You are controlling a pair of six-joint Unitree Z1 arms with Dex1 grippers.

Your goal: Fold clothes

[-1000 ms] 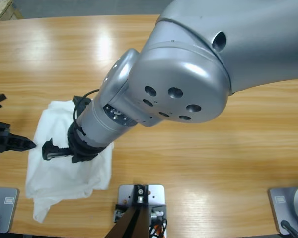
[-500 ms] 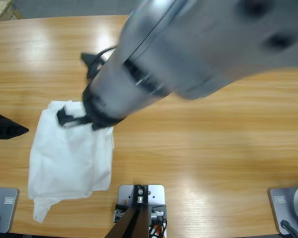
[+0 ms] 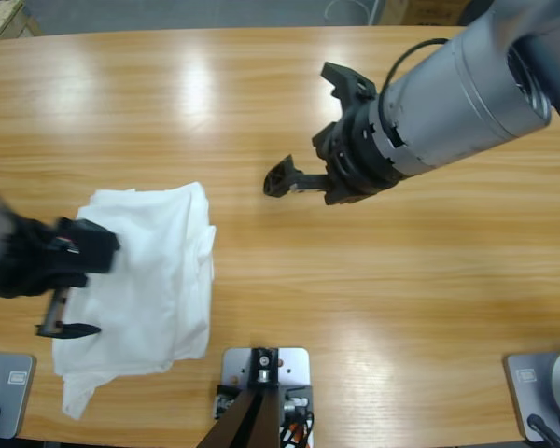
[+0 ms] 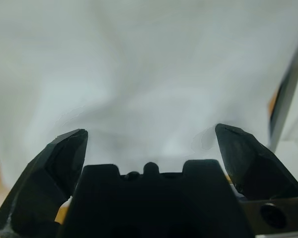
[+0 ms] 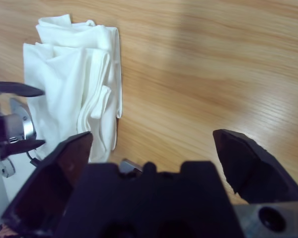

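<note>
— While the T-shirt (image 3: 149, 271) lies folded in a rough rectangle near the table's (image 3: 373, 308) front-left edge, is folding finished?
— Partly, I'd judge (edges uneven). The left gripper (image 3: 67, 313) hovers over it, jaws spread, empty.
— Farther off?
— The right gripper (image 3: 303, 177), wide open, holding nothing; nothing obstructs.

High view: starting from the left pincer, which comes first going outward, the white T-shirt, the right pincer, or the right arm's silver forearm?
From the left pincer:
1. White T-shirt: directly beneath it, folded on the table.
2. Right pincer: over bare wood near mid-table.
3. Silver forearm: behind that pincer, towards the upper corner.
</note>
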